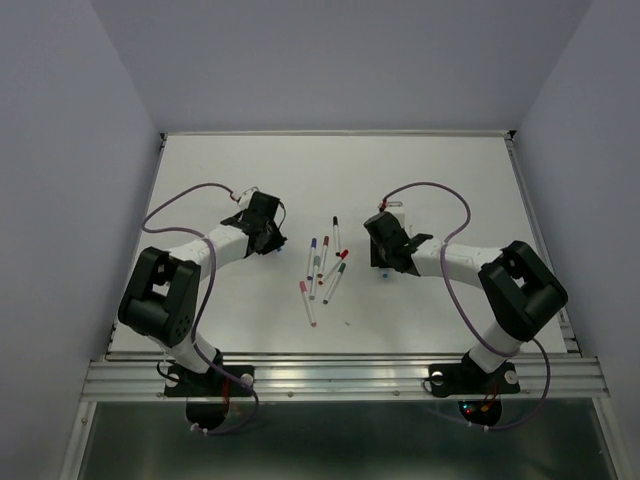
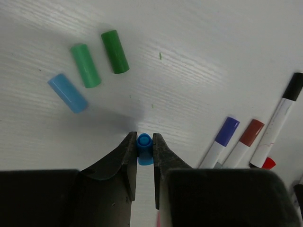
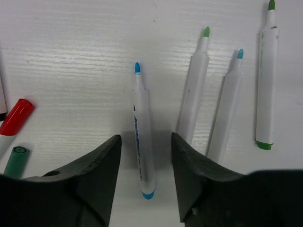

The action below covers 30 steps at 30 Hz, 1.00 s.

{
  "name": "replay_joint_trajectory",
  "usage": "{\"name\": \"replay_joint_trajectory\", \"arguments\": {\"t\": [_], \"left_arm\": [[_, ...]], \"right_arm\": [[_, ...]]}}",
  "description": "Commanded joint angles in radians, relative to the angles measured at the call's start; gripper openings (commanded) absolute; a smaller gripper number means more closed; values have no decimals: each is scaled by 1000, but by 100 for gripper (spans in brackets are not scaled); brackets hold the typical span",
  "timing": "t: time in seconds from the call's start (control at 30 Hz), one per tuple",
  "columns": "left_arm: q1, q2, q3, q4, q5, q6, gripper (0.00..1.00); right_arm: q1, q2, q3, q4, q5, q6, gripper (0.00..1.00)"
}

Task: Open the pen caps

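Left fingers (image 2: 124,163) pinch one cap (image 2: 144,150); three caps (image 2: 85,65) loose.

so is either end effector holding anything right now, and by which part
The left end effector pinches a blue cap across its sides. The right end effector is open, straddling an uncapped blue-tipped pen without gripping it.
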Motion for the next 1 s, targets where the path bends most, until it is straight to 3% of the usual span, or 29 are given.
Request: {"name": "replay_joint_trajectory", "arguments": {"t": [0.0,0.33,0.4,0.47,0.5,0.6,0.9,0.97], "left_arm": [[-15,37,36,-56,-44,15,0],[-37,63,65,-82,-65,12,17],[-40,66,70,-85,-65,11,23],[-44,66,75,-87,-64,12,32],[-47,66,76,-87,-65,12,35],[-53,66,85,-94,-67,12,45],[-55,46,81,-105,-78,12,49],[-55,31,82,-107,-79,14,54]], "right_arm": [[-6,-7,48,-29,61,3,56],[-6,-155,39,-29,-105,-58,74],[-6,-177,37,-29,-139,-66,83],[-6,-189,34,-32,-169,-51,98],[-6,-188,37,-38,-185,-44,100],[5,-168,45,-64,-196,7,100],[116,-117,85,-96,-150,68,100],[158,-93,112,-116,-130,90,100]]}}
